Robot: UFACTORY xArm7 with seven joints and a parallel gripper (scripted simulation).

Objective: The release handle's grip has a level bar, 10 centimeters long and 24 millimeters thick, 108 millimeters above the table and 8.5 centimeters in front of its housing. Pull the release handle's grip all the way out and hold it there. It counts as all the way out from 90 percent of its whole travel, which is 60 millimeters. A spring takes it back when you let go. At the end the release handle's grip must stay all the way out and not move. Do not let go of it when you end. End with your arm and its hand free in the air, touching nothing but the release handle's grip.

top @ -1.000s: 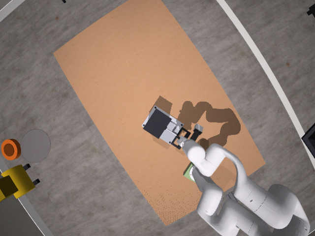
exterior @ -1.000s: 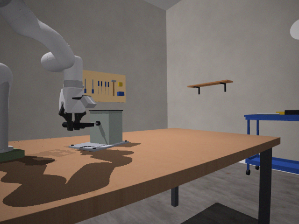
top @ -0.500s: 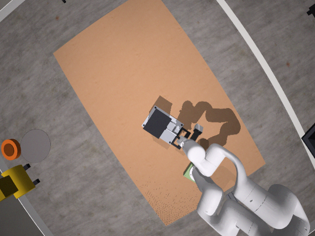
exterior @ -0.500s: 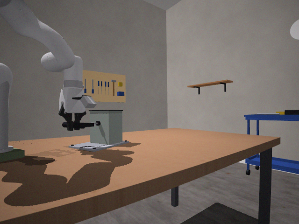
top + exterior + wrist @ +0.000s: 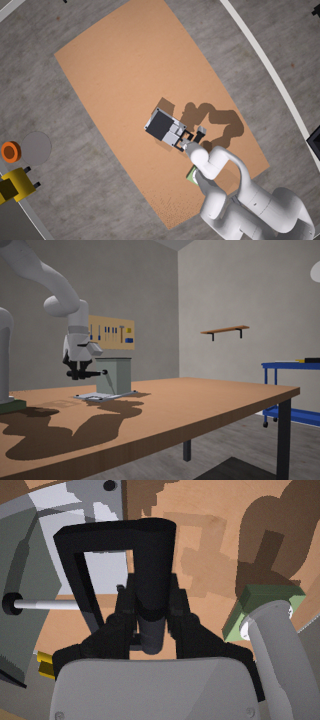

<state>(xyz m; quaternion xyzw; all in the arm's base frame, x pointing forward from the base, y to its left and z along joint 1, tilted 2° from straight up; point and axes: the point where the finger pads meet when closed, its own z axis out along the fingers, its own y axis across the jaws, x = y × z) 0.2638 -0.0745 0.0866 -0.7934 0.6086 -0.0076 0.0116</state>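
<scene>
The release handle's housing (image 5: 160, 125) (image 5: 115, 376) (image 5: 16, 574) is a grey-green box with a dark top. It stands on a light base plate (image 5: 170, 141) (image 5: 103, 396) (image 5: 94, 500) on the wooden table (image 5: 129, 64) (image 5: 206, 395). Its black grip (image 5: 189, 134) (image 5: 69, 373) (image 5: 152, 547) is a U-shaped frame with a level bar. It is held out in front of the housing on a thin rod (image 5: 96, 372) (image 5: 47, 604). My gripper (image 5: 184, 142) (image 5: 78, 370) (image 5: 152, 586) comes down from above and is shut on the bar, clear of the table.
The arm's green base pad (image 5: 191, 176) (image 5: 12, 405) (image 5: 267, 607) sits near the table's edge. A tool pegboard (image 5: 113, 333) and a shelf (image 5: 224, 329) hang on the walls. A blue cart (image 5: 289, 366) stands beside the table. An orange ring (image 5: 10, 151) and a yellow machine (image 5: 15, 184) are on the floor.
</scene>
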